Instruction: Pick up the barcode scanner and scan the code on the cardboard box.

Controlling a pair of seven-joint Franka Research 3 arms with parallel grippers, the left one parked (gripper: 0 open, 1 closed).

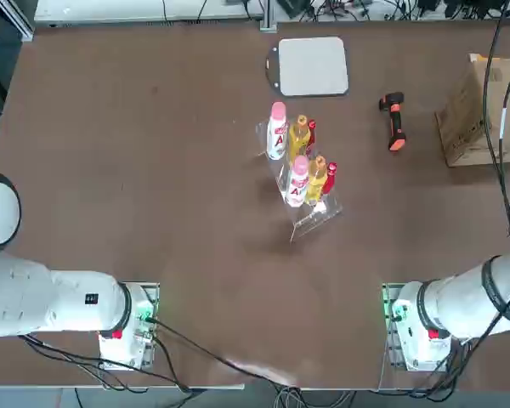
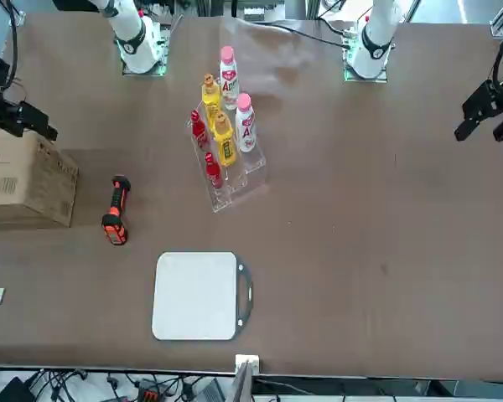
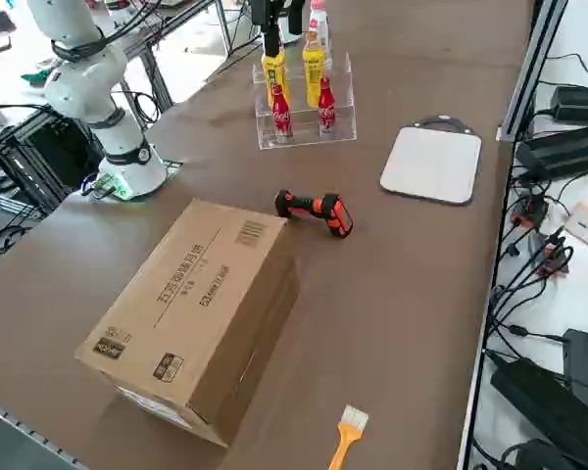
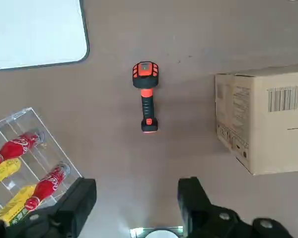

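Observation:
The barcode scanner [image 1: 393,121] [image 2: 116,209] [image 3: 314,209] lies flat on the brown table, black with orange trim, between the bottle rack and the cardboard box [image 1: 484,110] [image 2: 21,180] [image 3: 191,304]. A printed barcode [image 4: 283,98] shows on the box's top face. My right gripper [image 4: 136,198] hangs high above the table, open, with nothing between its fingers. In the right wrist view the scanner [image 4: 146,96] lies well beyond the fingertips and the box [image 4: 268,119] is off to one side. In the front view the gripper [image 2: 33,121] shows at the left edge.
A clear rack [image 1: 299,166] with several bottles, yellow, red and white, stands mid-table. A flat grey pad [image 1: 312,65] lies at the far edge. A small orange-handled brush [image 3: 345,436] rests beyond the box. Cables hang over the box in the top view.

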